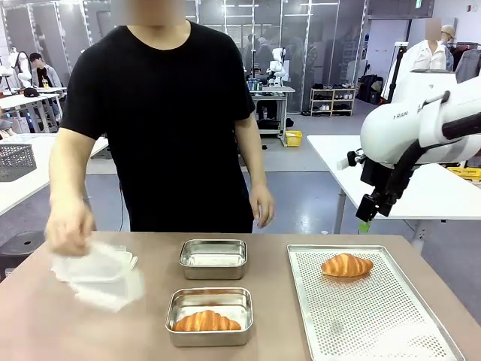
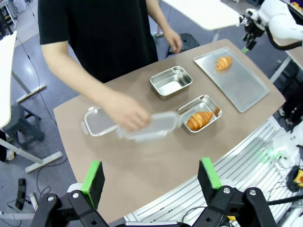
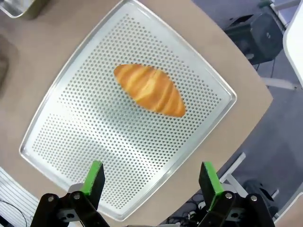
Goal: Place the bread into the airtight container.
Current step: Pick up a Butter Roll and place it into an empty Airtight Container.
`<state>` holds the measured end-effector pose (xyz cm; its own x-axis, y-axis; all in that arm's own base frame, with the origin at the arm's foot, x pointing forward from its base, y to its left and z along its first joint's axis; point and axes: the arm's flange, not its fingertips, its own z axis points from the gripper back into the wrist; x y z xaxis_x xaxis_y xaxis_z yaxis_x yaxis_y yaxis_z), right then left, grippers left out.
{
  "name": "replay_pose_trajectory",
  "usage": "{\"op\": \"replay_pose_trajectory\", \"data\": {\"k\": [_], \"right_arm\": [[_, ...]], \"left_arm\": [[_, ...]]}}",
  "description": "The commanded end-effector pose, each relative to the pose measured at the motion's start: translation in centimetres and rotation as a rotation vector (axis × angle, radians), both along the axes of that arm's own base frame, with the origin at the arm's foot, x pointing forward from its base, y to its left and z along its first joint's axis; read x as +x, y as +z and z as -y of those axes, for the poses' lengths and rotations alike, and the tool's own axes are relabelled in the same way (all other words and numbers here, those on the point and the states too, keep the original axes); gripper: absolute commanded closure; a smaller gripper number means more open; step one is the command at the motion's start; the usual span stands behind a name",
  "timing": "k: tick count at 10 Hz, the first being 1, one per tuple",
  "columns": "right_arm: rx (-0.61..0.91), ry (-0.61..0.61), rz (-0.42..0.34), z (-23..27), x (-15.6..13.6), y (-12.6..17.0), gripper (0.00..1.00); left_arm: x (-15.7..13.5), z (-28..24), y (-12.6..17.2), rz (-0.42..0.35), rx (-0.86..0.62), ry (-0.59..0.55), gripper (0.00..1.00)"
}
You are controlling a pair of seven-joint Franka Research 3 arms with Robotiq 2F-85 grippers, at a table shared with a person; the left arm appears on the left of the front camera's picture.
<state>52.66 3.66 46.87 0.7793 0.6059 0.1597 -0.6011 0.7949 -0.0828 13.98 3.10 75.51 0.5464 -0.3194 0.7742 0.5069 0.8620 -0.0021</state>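
Note:
One bread, a golden croissant (image 1: 346, 265), lies on the perforated metal tray (image 1: 376, 323) at the right. My right gripper (image 3: 151, 177) hangs open high above it (image 3: 149, 89), nothing between its green pads. A second croissant (image 1: 207, 322) sits inside the near metal airtight container (image 1: 174, 331). The far container (image 1: 213, 258) holds nothing. My left gripper (image 2: 150, 177) is open, high over the table's near left side, far from both containers (image 2: 171, 81).
The person stands at the far side. One hand (image 1: 69, 226) is on clear plastic lids (image 1: 98, 274) at the table's left; the other hand (image 1: 261, 204) hangs by the far edge. Bare tabletop lies between the containers and the tray.

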Motion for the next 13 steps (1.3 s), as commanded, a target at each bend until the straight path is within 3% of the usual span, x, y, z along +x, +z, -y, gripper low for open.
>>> {"op": "replay_pose_trajectory", "data": {"k": [1, 3, 6, 8, 11, 13], "right_arm": [[0.02, -0.008, 0.007, 0.4, 2.4, -1.1, 0.0], [0.03, 0.138, 0.002, 0.7, 3.8, -2.5, 0.0], [0.068, 0.543, 0.015, 1.2, 4.8, -4.2, 0.0], [0.114, 0.757, -0.033, 1.1, 5.4, -5.5, 0.0], [0.023, 0.871, -0.068, -0.2, 5.5, -7.2, 0.0], [-0.05, 0.873, -0.097, -1.0, 6.1, -8.8, 0.0]], "left_arm": [[-0.2, 0.1, 0.3, 0.006, 0.003, -0.004, 0.0], [-0.2, 0.1, 0.3, 0.006, 0.003, -0.004, 0.0], [-0.2, 0.1, 0.3, 0.006, 0.003, -0.004, 0.0], [-0.2, 0.1, 0.3, 0.006, 0.003, -0.004, 0.0], [-0.2, 0.1, 0.3, 0.006, 0.003, -0.004, 0.0], [-0.2, 0.1, 0.3, 0.006, 0.003, -0.004, 0.0]]}}
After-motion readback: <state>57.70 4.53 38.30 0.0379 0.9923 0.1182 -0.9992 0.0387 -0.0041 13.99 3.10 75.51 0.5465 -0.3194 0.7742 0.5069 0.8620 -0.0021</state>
